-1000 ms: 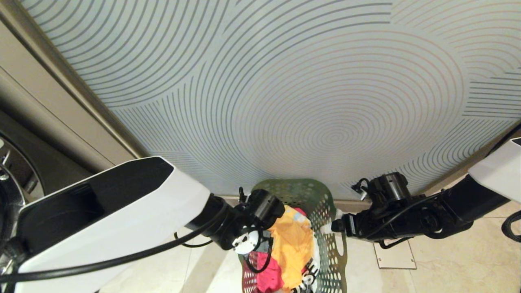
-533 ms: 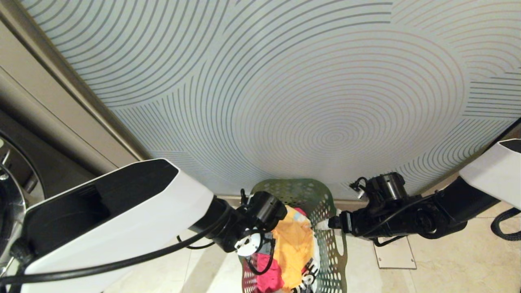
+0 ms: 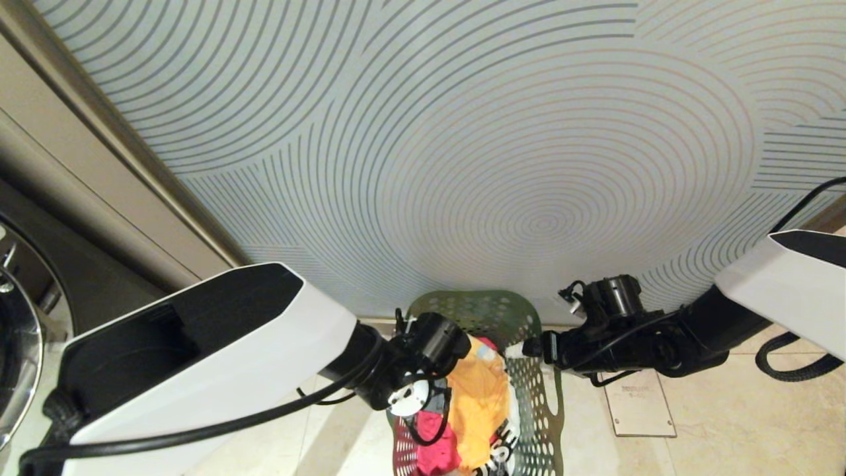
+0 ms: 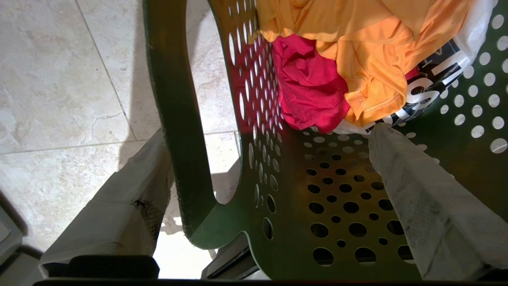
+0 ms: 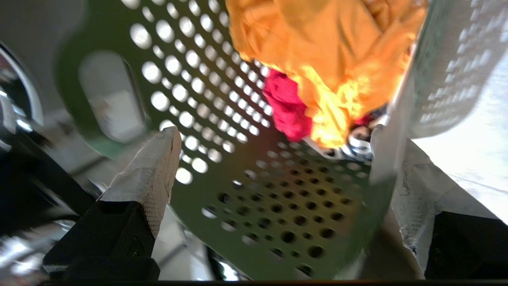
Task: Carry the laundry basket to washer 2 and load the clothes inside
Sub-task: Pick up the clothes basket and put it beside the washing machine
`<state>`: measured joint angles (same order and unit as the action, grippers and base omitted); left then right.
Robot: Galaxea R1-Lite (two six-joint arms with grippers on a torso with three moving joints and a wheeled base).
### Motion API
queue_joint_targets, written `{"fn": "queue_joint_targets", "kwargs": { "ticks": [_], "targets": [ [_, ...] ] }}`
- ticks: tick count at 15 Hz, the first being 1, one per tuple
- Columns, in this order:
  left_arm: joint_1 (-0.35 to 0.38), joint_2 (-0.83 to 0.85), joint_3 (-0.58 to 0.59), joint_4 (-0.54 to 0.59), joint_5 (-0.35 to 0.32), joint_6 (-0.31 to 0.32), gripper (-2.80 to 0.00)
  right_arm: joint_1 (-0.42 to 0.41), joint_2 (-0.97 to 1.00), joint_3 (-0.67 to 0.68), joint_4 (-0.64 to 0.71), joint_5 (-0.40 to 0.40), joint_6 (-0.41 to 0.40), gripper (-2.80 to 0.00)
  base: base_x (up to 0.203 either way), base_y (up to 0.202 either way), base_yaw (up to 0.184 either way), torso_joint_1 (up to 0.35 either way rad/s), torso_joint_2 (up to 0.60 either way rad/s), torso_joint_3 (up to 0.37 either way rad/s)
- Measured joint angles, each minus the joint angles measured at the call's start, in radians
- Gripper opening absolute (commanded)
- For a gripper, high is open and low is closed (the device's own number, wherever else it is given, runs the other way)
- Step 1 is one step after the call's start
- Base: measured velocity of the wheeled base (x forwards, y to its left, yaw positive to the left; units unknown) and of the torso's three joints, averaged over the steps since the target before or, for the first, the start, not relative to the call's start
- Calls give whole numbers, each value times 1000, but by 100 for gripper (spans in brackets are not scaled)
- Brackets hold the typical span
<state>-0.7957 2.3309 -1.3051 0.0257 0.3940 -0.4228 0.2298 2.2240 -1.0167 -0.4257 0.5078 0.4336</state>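
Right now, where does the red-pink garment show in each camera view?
Head view: red-pink garment at bottom centre, inside the laundry basket.
Left wrist view: upper middle.
Right wrist view: centre.
Shared landmark: the yellow-orange garment lying against it.

Ahead of me stands a pale wall panel [image 3: 462,132] covered in thin curved lines, framed by a beige border [image 3: 99,165] at its left edge. Below lies glossy cream tile floor [image 3: 727,423] with a small, perhaps metal, plate [image 3: 640,413] set in.
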Motion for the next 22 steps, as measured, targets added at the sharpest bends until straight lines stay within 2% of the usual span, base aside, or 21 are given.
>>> {"fn": "queue_joint_targets", "kwargs": {
  "ticks": [4, 11, 14, 17, 22],
  "targets": [
    [0, 4, -2, 0, -1, -2, 0, -1, -11, -26, 22, 74, 95, 0, 0, 0, 0, 0, 0, 0],
    [-2, 20, -10, 0, -35, -4, 0, -1, -13, -26, 29, 72, 85, 0, 0, 0, 0, 0, 0, 0],
    [-3, 42, -63, 4, -44, -30, 0, -1, -8, -22, 29, 70, 81, 0, 0, 0, 0, 0, 0, 0],
    [-6, 60, -105, 13, -124, -55, 0, 0, 0, -24, 30, 65, 80, 0, 0, 0, 0, 0, 0, 0],
    [-19, 84, -133, 12, -123, -79, 0, 4, 9, -25, 31, 43, 80, 0, 0, 0, 0, 0, 0, 0]
  ]
}}
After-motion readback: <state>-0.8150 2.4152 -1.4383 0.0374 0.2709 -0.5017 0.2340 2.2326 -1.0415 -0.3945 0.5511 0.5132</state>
